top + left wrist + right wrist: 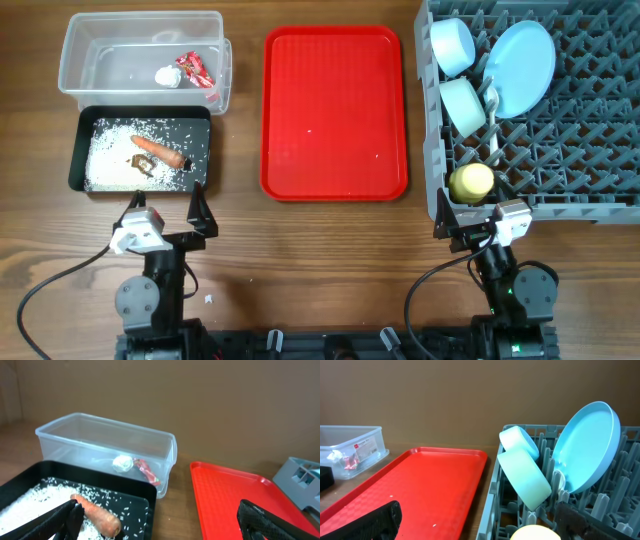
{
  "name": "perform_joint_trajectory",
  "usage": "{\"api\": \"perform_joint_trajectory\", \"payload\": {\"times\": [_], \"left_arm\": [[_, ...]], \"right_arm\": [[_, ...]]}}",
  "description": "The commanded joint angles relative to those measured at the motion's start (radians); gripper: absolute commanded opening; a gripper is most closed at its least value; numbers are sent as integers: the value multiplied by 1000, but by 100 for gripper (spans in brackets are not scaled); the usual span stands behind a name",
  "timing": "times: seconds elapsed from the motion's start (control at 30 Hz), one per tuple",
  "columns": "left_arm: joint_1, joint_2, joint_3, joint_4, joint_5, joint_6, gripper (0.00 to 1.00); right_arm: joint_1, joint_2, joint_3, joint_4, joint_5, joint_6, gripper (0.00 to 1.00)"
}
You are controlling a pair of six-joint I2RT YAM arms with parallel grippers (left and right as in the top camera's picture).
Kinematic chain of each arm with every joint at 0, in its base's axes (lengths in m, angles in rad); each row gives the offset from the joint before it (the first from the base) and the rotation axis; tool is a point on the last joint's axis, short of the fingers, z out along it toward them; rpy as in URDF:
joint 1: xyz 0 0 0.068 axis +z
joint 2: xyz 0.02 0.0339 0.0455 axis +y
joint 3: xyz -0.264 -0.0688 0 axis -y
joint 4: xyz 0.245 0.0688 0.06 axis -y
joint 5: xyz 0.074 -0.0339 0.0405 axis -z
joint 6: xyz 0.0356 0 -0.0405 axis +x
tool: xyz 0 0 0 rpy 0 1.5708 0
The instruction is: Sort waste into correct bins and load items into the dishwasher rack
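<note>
The clear tub [140, 16] holds the red-and-white wrapper [193, 67] and the white tissue [167, 76]. In the black tray [77, 150] lie rice grains [110, 150], the carrot [160, 151] and a brown scrap [143, 170]. The grey rack [560, 150] carries the blue plate [522, 68], two bowls [452, 45] [463, 105], a white spoon [493, 110] and the yellow cup [472, 182]. My left gripper [167, 208] [162, 522] stands open and empty just in front of the black tray. My right gripper [470, 215] [477, 522] is open and empty at the rack's near left corner.
A flat red serving tray [335, 110] lies between the bins and the rack, with a few tiny white specks on it. A small white crumb [208, 297] sits on the wooden table near the left arm's base.
</note>
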Motion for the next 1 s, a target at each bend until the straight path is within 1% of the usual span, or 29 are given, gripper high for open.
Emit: {"api": "perform_joint_trajectory", "payload": {"times": [0.0, 0.2, 0.97], "left_arm": [[-5, -13, -27, 4, -21, 17, 100], [-14, -13, -61, -10, -21, 17, 100], [-18, -13, -61, -9, -20, 16, 100]], "right_arm": [[6, -11, -1, 3, 20, 14, 100], [6, -11, -1, 4, 20, 15, 100], [6, -11, -1, 4, 20, 14, 100]]}}
